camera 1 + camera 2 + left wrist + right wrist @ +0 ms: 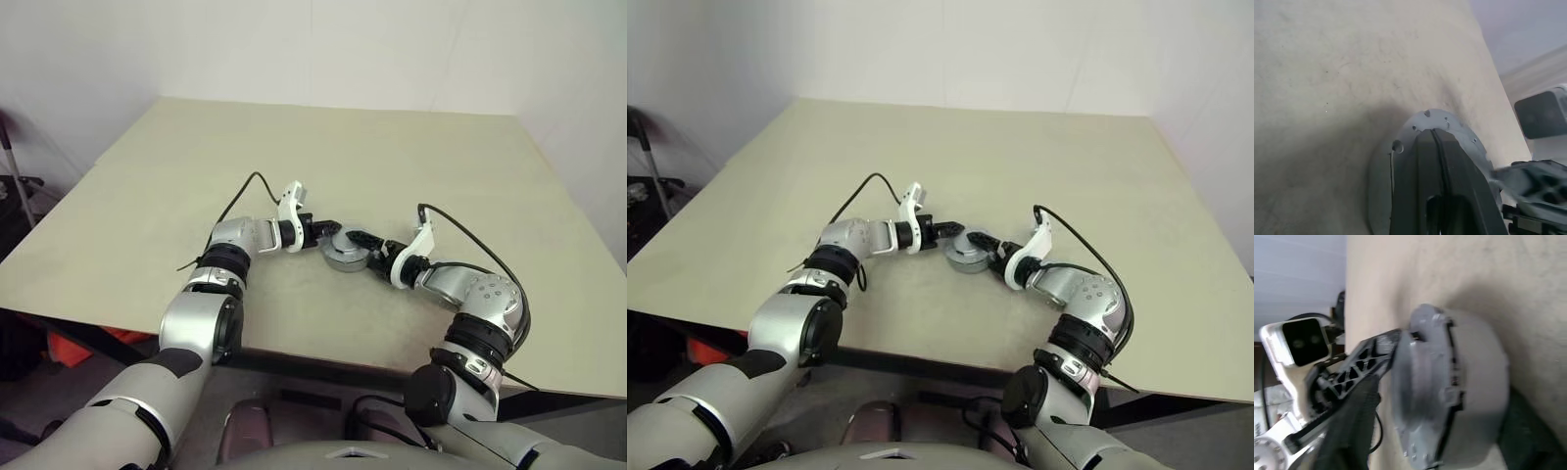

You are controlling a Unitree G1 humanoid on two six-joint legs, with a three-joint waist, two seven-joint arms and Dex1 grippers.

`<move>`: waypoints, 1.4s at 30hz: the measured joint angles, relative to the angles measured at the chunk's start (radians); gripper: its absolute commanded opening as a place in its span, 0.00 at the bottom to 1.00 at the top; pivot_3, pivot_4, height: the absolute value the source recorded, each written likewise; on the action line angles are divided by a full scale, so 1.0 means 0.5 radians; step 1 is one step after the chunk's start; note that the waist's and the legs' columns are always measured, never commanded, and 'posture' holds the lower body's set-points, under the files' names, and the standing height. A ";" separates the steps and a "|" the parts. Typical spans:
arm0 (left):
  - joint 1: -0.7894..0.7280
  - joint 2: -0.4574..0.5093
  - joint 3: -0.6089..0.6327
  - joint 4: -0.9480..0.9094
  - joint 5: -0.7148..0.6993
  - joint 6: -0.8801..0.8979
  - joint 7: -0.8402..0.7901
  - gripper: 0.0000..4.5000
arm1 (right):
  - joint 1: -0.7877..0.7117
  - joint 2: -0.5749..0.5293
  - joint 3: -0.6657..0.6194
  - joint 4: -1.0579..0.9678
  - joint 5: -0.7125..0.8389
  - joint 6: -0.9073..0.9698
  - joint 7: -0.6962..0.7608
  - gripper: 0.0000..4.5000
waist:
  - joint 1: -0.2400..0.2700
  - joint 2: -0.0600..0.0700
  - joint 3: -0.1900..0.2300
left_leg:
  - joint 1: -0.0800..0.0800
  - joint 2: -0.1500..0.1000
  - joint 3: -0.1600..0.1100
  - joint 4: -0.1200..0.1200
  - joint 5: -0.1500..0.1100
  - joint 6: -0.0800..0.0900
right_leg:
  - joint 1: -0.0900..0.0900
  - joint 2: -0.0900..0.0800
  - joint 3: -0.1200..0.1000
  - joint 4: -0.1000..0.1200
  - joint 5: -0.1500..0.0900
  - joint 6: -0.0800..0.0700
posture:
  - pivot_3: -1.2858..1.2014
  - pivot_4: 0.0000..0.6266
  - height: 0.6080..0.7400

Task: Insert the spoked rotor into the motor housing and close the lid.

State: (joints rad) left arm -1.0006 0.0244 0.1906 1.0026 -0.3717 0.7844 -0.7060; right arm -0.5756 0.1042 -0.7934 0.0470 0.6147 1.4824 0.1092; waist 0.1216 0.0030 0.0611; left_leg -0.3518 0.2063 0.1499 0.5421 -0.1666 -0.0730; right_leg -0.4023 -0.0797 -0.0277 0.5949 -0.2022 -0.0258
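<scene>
Housing (345, 257) on table (392, 166), lid (1420, 137) on; my left gripper (328, 232) clenched atop lid, right gripper (364, 242) straddles housing, grasp unclear.

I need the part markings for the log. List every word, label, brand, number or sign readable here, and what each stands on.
None can be read.
The motor housing and the lid on it show bare grey metal with small holes, no lettering.
The table is plain.
The white camera block shows no legible marking.
</scene>
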 measured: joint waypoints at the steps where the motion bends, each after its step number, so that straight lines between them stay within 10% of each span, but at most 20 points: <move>1: 0.000 0.004 0.004 0.002 0.005 -0.009 0.009 0.00 | 0.002 -0.006 0.003 0.007 0.007 -0.008 0.013 0.56 | 0.000 0.000 0.000 | 0.000 0.000 0.000 0.000 0.000 0.000 | 0.000 0.000 0.000 0.000 0.000 0.000 | 0.52 0.00 1.00; 21: -0.041 0.048 0.360 0.102 -0.185 -0.220 0.135 0.00 | -0.073 -0.065 -0.048 0.205 0.126 -0.120 -0.040 0.47 | -0.002 0.000 0.000 | 0.004 0.001 0.000 0.001 0.000 0.000 | 0.005 0.001 0.000 0.001 0.001 -0.003 | 0.52 0.00 1.00; 42: 0.181 0.267 0.723 -0.091 -0.529 -0.098 0.244 0.04 | -0.504 -0.001 -0.486 0.552 0.782 -0.506 -0.775 0.47 | 0.019 0.004 0.003 | -0.038 0.000 -0.001 0.007 -0.002 0.004 | -0.031 0.000 -0.007 0.008 0.007 0.006 | 0.52 0.00 1.00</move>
State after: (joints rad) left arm -0.9100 0.1579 0.5524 0.9571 -0.6362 0.7356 -0.5842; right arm -0.8275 0.1038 -1.0364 0.3229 1.0059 1.2295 -0.2783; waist 0.1310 0.0049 0.0626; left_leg -0.3708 0.2066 0.1492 0.5455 -0.1677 -0.0709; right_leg -0.4176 -0.0799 -0.0311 0.5991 -0.1987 -0.0229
